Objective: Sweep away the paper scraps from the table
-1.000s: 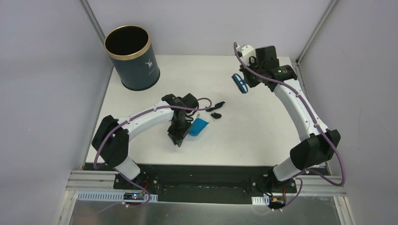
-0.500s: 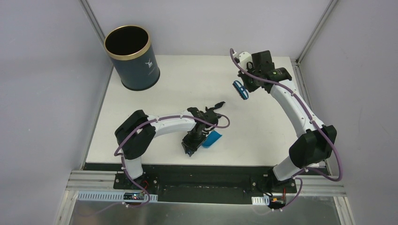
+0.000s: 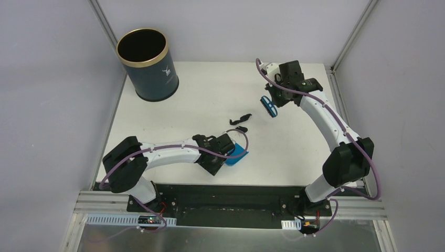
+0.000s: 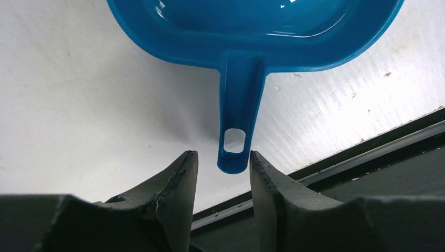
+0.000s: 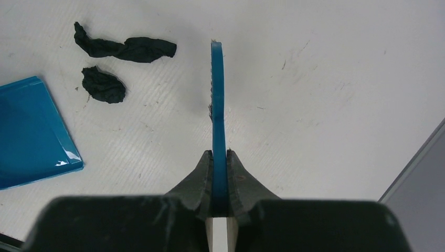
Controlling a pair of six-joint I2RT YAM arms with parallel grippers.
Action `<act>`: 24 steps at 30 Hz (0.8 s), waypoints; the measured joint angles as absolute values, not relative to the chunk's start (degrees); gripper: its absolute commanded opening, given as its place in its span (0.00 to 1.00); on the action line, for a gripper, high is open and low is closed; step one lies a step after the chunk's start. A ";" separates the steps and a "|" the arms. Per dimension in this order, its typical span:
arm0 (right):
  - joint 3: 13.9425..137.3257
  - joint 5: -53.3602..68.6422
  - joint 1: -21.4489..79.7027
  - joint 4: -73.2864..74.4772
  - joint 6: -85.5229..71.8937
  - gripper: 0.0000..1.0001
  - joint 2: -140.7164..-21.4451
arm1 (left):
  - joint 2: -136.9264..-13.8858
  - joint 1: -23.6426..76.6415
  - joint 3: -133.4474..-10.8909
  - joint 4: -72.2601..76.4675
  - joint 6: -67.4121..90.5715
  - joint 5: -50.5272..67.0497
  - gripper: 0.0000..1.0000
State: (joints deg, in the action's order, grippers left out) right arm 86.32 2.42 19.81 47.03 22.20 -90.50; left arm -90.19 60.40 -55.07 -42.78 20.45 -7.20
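Note:
Two black paper scraps lie mid-table (image 3: 199, 89): a long one (image 3: 242, 117) and a small one (image 3: 241, 129). Both show in the right wrist view, the long scrap (image 5: 126, 48) and the small scrap (image 5: 104, 85). The blue dustpan (image 3: 237, 154) lies flat near the front edge, just short of the scraps. My left gripper (image 3: 224, 160) is open, and the tip of the dustpan handle (image 4: 234, 142) sits between its fingertips (image 4: 223, 157) without being pinched. My right gripper (image 5: 219, 153) is shut on the blue brush (image 5: 217, 94) and holds it above the table, right of the scraps (image 3: 269, 105).
A dark blue gold-rimmed bin (image 3: 147, 65) stands at the far left corner. Grey walls close the table in on three sides. The black front edge (image 4: 367, 152) runs just in front of the left gripper. A corner of the dustpan (image 5: 31, 131) shows left of the brush.
The dustpan has moved right and toward the front edge along with my left gripper, and the left arm now lies low along that edge. My right gripper has carried the brush lower.

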 measured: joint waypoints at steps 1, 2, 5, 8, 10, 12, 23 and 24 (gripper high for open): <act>86.06 2.44 19.81 47.03 22.13 0.00 -90.63 | -89.08 60.40 -53.63 -41.34 20.45 -7.20 0.39; 85.71 2.46 19.81 47.03 22.11 0.00 -90.72 | -88.14 60.38 -52.31 -40.05 20.45 -7.20 0.37; 85.01 2.61 19.81 47.20 21.98 0.00 -90.87 | -86.52 60.38 -49.76 -37.15 20.40 -7.22 0.35; 84.82 2.66 19.81 47.20 21.69 0.00 -91.09 | -86.32 60.38 -48.73 -34.87 20.34 -7.27 0.33; 84.82 2.81 19.81 47.11 21.41 0.00 -91.29 | -86.32 60.38 -48.07 -33.15 20.21 -7.14 0.29; 84.82 2.85 19.81 46.98 21.23 0.00 -91.59 | -86.32 60.40 -47.46 -31.53 20.08 -6.90 0.23; 94.15 8.64 19.81 48.31 24.80 0.00 -100.92 | -86.32 60.40 -58.13 -44.75 22.90 -4.14 0.00; 95.85 9.15 19.86 48.27 25.41 0.00 -102.21 | -86.32 60.40 -60.31 -46.74 23.16 -4.08 0.00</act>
State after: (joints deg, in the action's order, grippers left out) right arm 95.85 9.15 19.86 48.27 25.41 -102.21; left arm -86.32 60.40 -60.31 -46.74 23.16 -4.08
